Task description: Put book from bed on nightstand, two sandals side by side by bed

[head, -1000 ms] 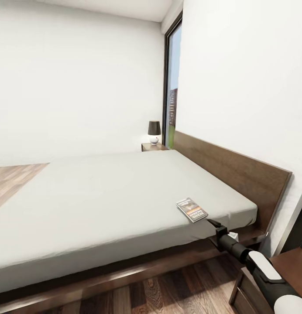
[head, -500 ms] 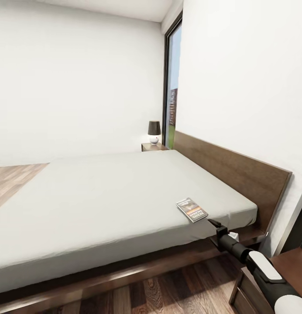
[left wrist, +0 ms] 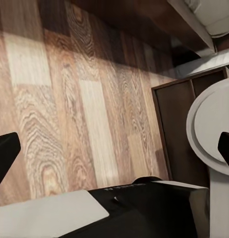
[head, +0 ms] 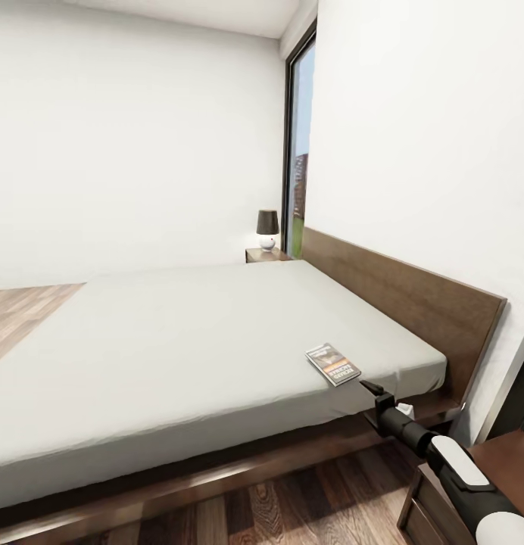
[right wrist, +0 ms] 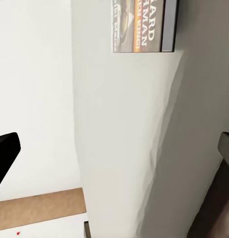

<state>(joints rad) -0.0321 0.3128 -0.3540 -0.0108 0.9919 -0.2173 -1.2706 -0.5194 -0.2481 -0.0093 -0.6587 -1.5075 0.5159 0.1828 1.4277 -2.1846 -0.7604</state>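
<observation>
Right hand [head: 370, 390] — just below book [head: 332, 364]

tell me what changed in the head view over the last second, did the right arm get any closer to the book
Nothing visibly changed. The right gripper sits just short of the book, which lies flat near the edge of the bed; both are where they were a second ago, and nothing has been taken hold of or let go.

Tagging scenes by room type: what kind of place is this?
A bedroom, most likely: a large low bed with a wooden headboard, a nightstand carrying a small lamp in the far corner, and a book lying on the mattress.
</observation>
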